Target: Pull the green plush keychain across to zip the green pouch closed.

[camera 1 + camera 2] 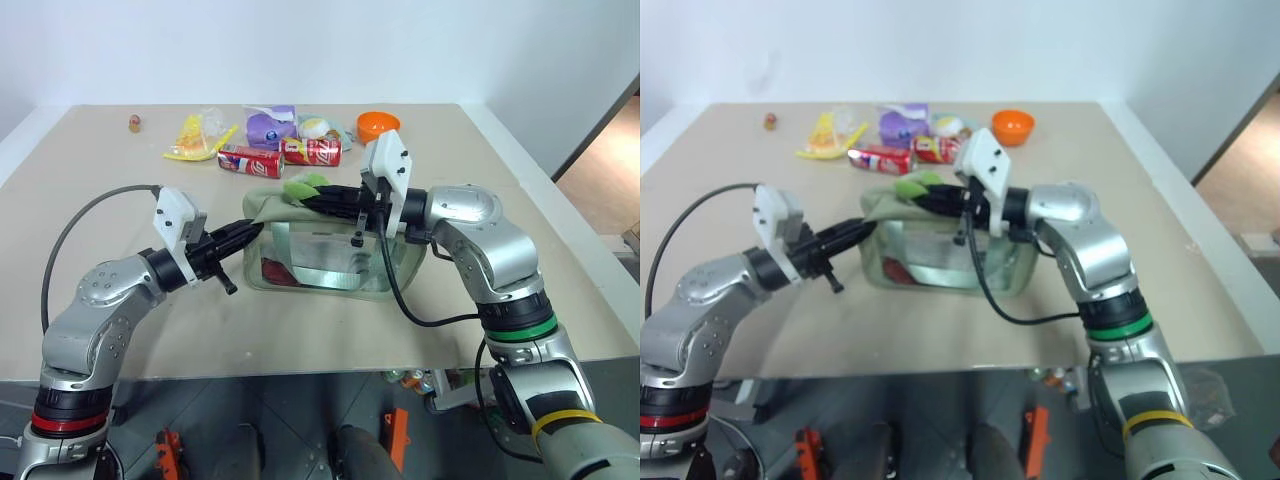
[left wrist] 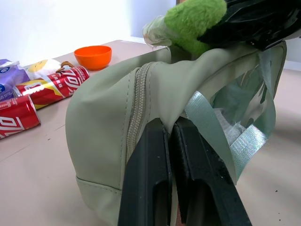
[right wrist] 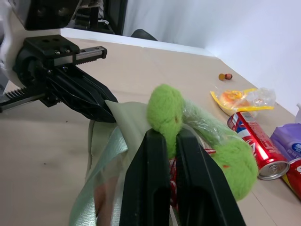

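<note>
A beige worktop [image 1: 300, 330] against a white wall is carrying the green pouch [image 1: 330, 250] at mid-frame, with cans and wrappers behind it.

The left tool [image 2: 169, 141] is pinching the pouch's end fabric tight, bracing it. The right tool [image 3: 164, 141] is clamping narrow on the green plush keychain [image 3: 164, 110] at the pouch's top, toward its left end. Grasping looks finished; next comes a steady pull rightward along the zipper, which is running left to right across the frame.

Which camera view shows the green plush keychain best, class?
The right wrist view: the green plush keychain sits close up, pinched between the right gripper. The left wrist view shows its upper end; the eye views show a small patch atop the green pouch.
</note>
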Robot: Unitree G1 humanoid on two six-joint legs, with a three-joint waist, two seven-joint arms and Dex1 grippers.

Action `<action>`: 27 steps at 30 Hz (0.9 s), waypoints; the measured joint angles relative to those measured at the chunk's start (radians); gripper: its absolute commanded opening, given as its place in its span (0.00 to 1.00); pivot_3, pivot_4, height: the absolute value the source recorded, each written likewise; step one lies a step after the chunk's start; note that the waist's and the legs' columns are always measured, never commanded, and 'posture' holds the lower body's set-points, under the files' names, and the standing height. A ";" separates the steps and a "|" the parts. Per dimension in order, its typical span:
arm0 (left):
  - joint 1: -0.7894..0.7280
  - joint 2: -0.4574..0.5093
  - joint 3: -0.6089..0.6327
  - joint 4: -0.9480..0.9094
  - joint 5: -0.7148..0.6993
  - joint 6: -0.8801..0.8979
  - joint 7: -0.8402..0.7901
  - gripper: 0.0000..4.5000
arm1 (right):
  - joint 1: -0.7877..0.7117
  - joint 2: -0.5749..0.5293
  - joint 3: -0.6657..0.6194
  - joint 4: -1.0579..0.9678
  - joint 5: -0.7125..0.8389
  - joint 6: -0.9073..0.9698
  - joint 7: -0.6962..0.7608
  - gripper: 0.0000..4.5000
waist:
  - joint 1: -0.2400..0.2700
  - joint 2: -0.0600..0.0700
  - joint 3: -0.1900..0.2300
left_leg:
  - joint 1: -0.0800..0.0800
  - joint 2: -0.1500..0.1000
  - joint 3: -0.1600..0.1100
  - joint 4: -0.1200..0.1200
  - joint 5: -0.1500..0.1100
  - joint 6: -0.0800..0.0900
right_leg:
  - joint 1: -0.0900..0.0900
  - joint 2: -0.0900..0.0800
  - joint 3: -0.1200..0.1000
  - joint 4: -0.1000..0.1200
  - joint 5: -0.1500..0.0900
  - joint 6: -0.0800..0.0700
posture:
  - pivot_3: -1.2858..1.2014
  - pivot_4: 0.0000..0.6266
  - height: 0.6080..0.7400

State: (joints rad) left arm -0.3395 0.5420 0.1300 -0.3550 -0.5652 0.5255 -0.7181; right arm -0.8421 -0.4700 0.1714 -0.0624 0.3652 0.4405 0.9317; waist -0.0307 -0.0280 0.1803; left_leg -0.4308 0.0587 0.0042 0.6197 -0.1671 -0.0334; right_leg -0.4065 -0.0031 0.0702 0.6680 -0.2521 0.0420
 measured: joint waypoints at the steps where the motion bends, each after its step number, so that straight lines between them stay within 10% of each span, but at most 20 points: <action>1: -0.002 -0.006 0.000 0.003 0.000 0.000 0.012 0.00 | 0.009 -0.001 -0.022 -0.014 0.011 0.001 -0.003 0.02 | 0.001 0.000 0.000 | 0.000 0.000 0.000 0.000 0.000 0.000 | 0.000 0.000 0.000 0.000 0.000 0.000 | 0.52 0.24 1.00; 27: -0.019 -0.060 -0.013 -0.028 -0.013 0.047 0.146 0.00 | 0.378 -0.295 -0.361 -0.002 -0.130 -0.091 -0.241 0.02 | 0.009 0.000 0.000 | 0.000 -0.001 0.001 -0.001 0.000 0.000 | -0.001 0.000 0.002 -0.001 0.000 0.001 | 0.52 0.24 1.00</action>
State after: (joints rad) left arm -0.3586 0.4824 0.1173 -0.3828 -0.5782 0.5725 -0.5719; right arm -0.4644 -0.7652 -0.1891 -0.0640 0.2349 0.3497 0.6910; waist -0.0217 -0.0279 0.1803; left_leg -0.4306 0.0582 0.0056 0.6184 -0.1670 -0.0335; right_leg -0.4072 -0.0031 0.0722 0.6669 -0.2524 0.0429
